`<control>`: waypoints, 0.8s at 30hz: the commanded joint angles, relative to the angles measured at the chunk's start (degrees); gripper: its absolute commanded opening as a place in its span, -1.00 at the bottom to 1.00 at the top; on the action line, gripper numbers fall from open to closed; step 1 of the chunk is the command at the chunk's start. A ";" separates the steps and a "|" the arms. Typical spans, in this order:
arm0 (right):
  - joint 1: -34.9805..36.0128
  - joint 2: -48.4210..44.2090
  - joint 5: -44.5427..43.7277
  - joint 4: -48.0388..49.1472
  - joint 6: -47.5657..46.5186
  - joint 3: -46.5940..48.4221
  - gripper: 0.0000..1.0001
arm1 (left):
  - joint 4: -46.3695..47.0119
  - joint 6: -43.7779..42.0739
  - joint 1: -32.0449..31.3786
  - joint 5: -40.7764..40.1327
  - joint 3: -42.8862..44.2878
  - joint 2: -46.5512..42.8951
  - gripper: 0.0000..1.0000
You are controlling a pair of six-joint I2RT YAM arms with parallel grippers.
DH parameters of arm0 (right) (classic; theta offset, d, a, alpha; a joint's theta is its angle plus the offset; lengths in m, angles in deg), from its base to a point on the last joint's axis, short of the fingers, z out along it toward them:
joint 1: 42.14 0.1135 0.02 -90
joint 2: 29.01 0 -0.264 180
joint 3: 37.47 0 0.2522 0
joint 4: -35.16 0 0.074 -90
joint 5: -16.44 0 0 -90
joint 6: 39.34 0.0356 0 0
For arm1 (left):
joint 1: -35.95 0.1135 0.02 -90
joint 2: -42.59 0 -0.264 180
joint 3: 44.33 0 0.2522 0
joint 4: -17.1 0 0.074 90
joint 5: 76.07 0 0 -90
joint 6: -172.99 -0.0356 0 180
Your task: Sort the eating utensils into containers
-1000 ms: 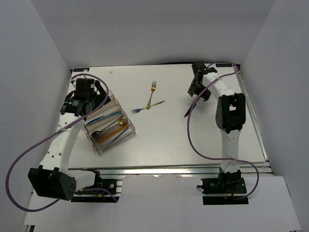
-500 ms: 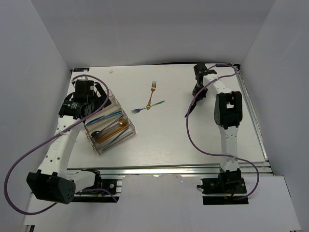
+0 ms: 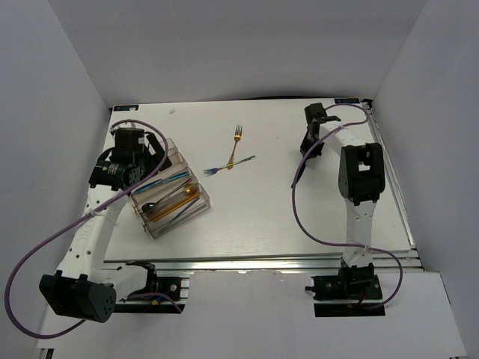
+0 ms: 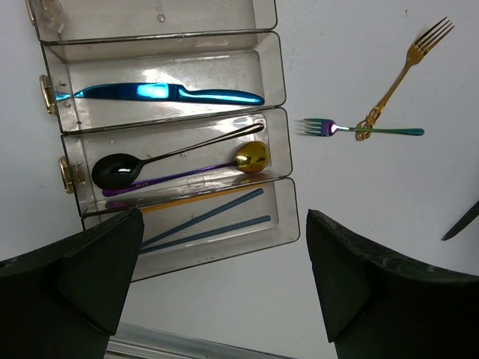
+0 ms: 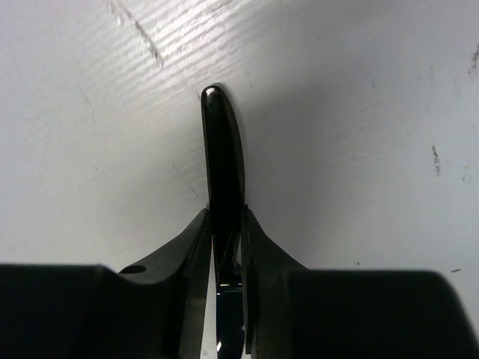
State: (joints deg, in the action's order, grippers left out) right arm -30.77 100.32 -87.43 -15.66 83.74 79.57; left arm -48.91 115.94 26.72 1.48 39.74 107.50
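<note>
My right gripper (image 5: 224, 224) is shut on the handle of a black knife (image 5: 222, 149) that lies on the white table, far right in the top view (image 3: 307, 147). The knife's tip also shows at the edge of the left wrist view (image 4: 460, 222). A gold fork (image 3: 237, 142) and an iridescent fork (image 3: 228, 166) lie crossed at the table's middle. My left gripper (image 4: 224, 277) hangs open above the far end of the clear organiser tray (image 4: 278, 142). The tray holds a blue knife (image 4: 161, 92), a black spoon (image 4: 112, 170), a gold spoon (image 4: 251, 157) and blue sticks (image 4: 209, 221).
The tray (image 3: 203, 200) stands slanted at the table's left, right beside the left arm. Purple cables (image 3: 293, 206) loop from both arms, one hanging by the right arm. White walls close in the table on three sides.
The right gripper's jaws have closed on the black knife's handle, and that wrist has shifted slightly. The left arm has moved a little; its jaws stay wide.
</note>
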 commanded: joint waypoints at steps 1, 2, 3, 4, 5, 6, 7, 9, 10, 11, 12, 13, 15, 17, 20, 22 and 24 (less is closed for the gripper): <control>0.05 -2.85 4.81 1.10 -4.59 -6.06 -1.00 | 0.04 -0.69 -0.35 1.89 -1.22 -1.54 0.96; -0.04 -3.99 5.60 3.29 -5.47 -7.03 -1.00 | 0.65 -0.61 -0.35 2.51 -1.57 -1.54 0.96; 0.05 -6.18 7.35 4.35 -6.18 -8.09 -1.00 | 1.01 -0.52 -0.35 3.04 -1.83 -1.36 0.96; 0.05 -7.33 8.50 5.49 -6.88 -10.54 -1.00 | 1.10 -0.26 -0.35 3.39 -2.27 -1.36 0.96; 0.14 -8.39 9.64 6.72 -8.28 -11.52 -1.00 | 1.62 -0.17 -0.35 4.35 -2.54 -1.10 0.96; 0.22 -10.32 10.95 6.91 -8.64 -12.22 -1.00 | 2.06 0.01 -0.35 4.88 -2.71 -1.01 0.96; 0.31 -11.20 11.66 7.35 -9.26 -13.19 -1.00 | 2.41 0.18 -0.35 5.24 -3.24 -0.92 0.96; 0.75 -14.01 12.63 7.70 -10.14 -15.65 -1.00 | 3.81 0.54 -0.35 6.64 -3.68 -0.83 0.96; 0.93 -14.72 13.16 7.70 -10.40 -16.35 -1.00 | 4.43 0.80 -0.43 7.17 -4.12 -0.83 0.96; 1.19 -15.51 13.34 7.53 -10.67 -17.41 -1.00 | 5.13 1.06 -0.52 7.70 -4.73 -0.83 0.96; 1.63 -17.17 13.34 7.61 -11.36 -18.02 -1.00 | 6.71 1.85 -0.43 9.01 -5.08 -0.66 0.96; 1.98 -17.71 13.34 7.35 -11.55 -18.38 -1.00 | 7.59 2.20 -0.52 9.72 -5.52 -0.66 0.96; 2.86 -19.81 15.88 7.18 -12.25 -19.60 -1.00 | 10.66 3.87 -0.78 12.17 -7.02 -0.22 0.96; 3.91 -21.40 16.33 7.61 -12.34 -20.75 -1.00 | 14.43 5.97 -0.96 14.80 -8.86 0.05 0.95; 6.36 -24.21 18.44 7.53 -12.60 -22.69 -1.00 | 20.58 9.92 -1.92 18.33 -10.62 0.75 0.94; 8.48 -25.97 19.93 6.56 -13.39 -22.69 -1.00 | 24.54 12.56 -3.24 20.78 -12.38 1.27 0.94; 12.25 -28.25 21.77 6.12 -13.65 -22.69 -1.00 | 31.13 17.04 -4.30 22.46 -13.43 2.15 0.94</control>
State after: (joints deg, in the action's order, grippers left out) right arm -22.81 76.48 -70.31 -10.02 71.85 56.97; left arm -29.08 126.30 23.87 18.61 27.28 109.18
